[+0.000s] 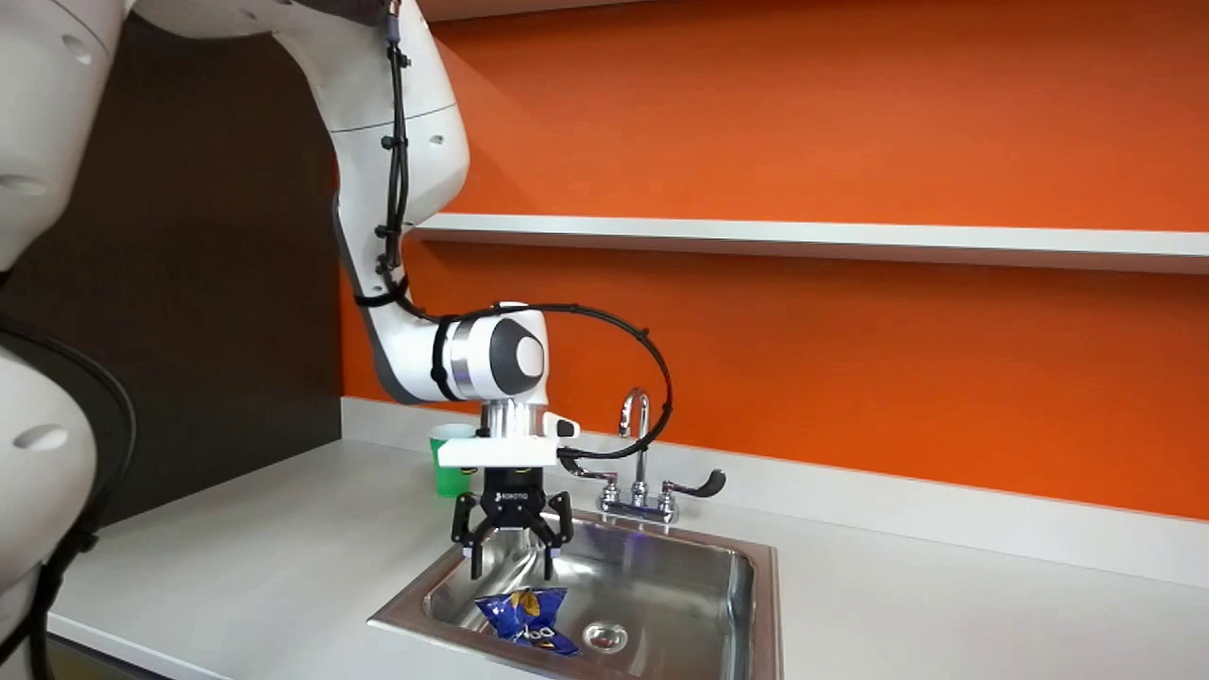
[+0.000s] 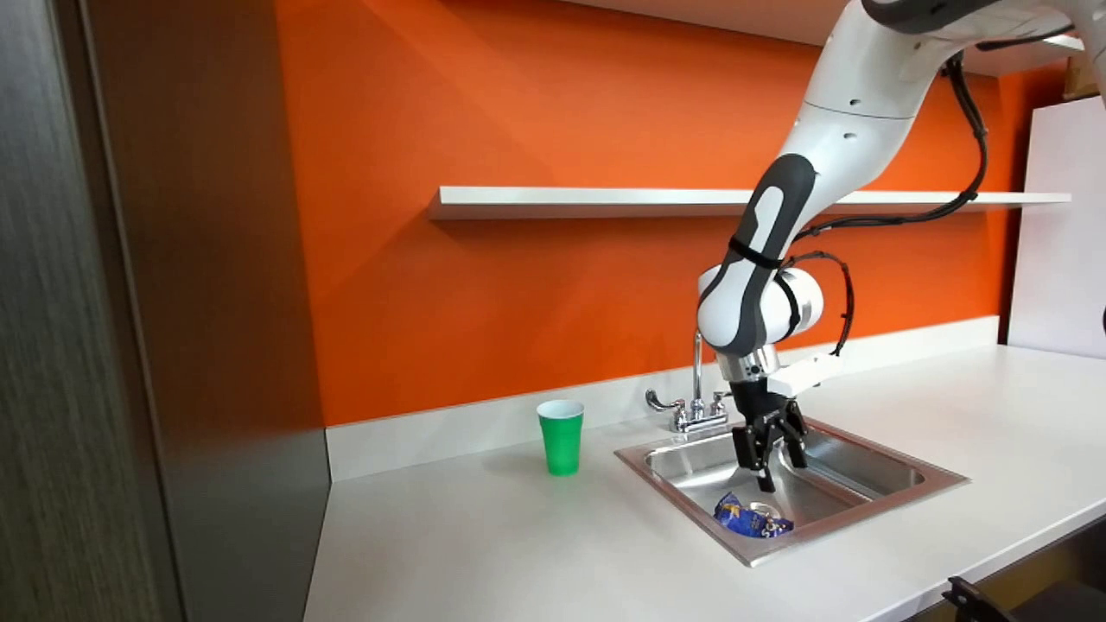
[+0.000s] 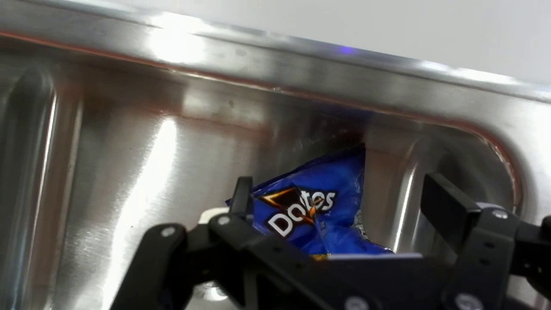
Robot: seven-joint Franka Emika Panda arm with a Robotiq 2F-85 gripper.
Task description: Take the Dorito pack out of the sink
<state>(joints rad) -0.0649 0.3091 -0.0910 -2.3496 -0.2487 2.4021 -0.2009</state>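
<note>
The Dorito pack, a crinkled blue bag, lies on the sink floor beside the drain in both exterior views [image 1: 529, 619] [image 2: 747, 518]. In the wrist view the pack [image 3: 318, 206] shows its white lettering, with its lower part hidden behind the gripper. The steel sink [image 1: 763, 604] is set in the counter; its rim also shows in the wrist view [image 3: 275, 60]. My gripper [image 1: 512, 567] points down above the pack, apart from it. Its fingers are wide open with nothing between them. In the wrist view the left finger overlaps the pack's left edge, and the right finger is clear of it.
The chrome faucet [image 1: 640, 507] with two handles stands behind the sink, close to the wrist cable. A green cup [image 2: 562, 441] stands on the counter beside the sink. A white shelf [image 1: 812, 233] runs along the orange wall. A dark panel [image 1: 217, 264] bounds the counter's side.
</note>
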